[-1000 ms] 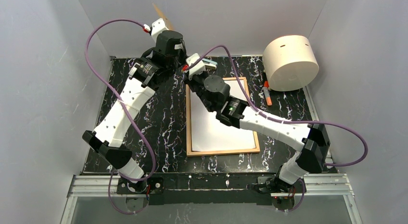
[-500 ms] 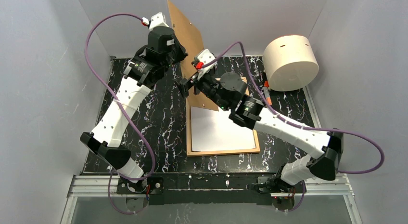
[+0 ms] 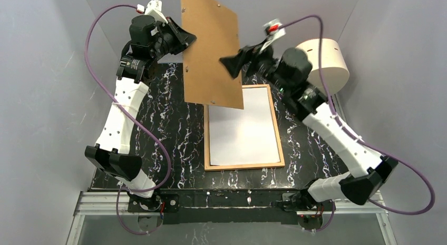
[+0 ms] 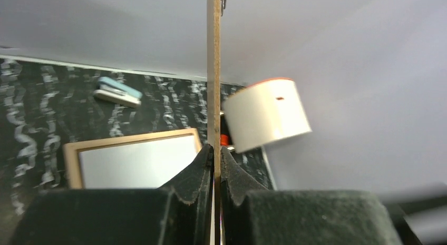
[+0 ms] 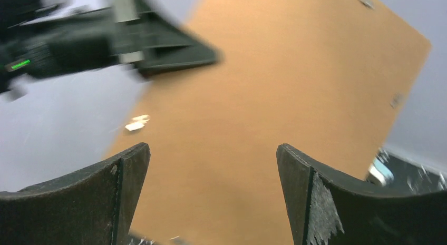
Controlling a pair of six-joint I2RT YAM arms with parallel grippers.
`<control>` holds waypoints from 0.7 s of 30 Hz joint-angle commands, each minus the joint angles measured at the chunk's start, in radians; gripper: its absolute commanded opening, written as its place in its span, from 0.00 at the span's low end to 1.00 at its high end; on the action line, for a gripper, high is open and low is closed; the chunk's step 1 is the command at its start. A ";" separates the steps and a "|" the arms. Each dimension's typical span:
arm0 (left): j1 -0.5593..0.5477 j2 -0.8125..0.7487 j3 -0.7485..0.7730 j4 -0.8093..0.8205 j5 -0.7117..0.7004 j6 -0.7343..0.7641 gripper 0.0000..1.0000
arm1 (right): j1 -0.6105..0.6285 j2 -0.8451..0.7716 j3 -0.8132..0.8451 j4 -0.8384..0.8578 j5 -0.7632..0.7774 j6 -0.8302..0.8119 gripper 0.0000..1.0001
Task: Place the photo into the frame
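Note:
My left gripper [image 3: 184,37] is shut on the left edge of the brown backing board [image 3: 211,50], which it holds upright in the air over the table's far side. The left wrist view looks along the board's thin edge [image 4: 213,71], pinched between the pads [image 4: 206,160]. My right gripper [image 3: 230,66] stands open just off the board's right edge, facing its brown face [image 5: 263,97], with nothing between the fingers. The frame [image 3: 242,166] lies flat on the table. The photo [image 3: 242,134] rests inside it, white back up.
A white cylinder [image 3: 321,66] stands at the back right of the black marbled table [image 3: 174,129]. A small blue and white object [image 4: 117,92] lies near the far edge, and something orange [image 4: 225,139] shows beside the cylinder. Grey walls close in on three sides.
The left arm has lifted the backing board up off the frame. The right gripper has opened and drawn back up to the right, uncovering the photo.

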 commanded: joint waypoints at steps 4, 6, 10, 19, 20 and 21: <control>0.055 -0.040 -0.011 0.282 0.315 -0.170 0.00 | -0.463 0.060 0.004 -0.073 -0.292 0.506 0.99; 0.065 -0.050 -0.046 0.356 0.346 -0.240 0.00 | -0.568 0.067 -0.033 -0.047 -0.367 0.592 0.99; 0.069 -0.063 -0.102 0.499 0.400 -0.385 0.00 | -0.673 0.074 -0.120 0.086 -0.528 0.710 0.99; 0.080 -0.055 -0.155 0.670 0.462 -0.591 0.00 | -0.684 0.101 -0.197 0.284 -0.684 0.844 0.99; 0.082 -0.055 -0.157 0.673 0.467 -0.599 0.00 | -0.685 0.103 -0.200 0.291 -0.686 0.847 0.99; 0.082 -0.056 -0.159 0.674 0.472 -0.603 0.00 | -0.686 0.104 -0.200 0.290 -0.688 0.848 0.99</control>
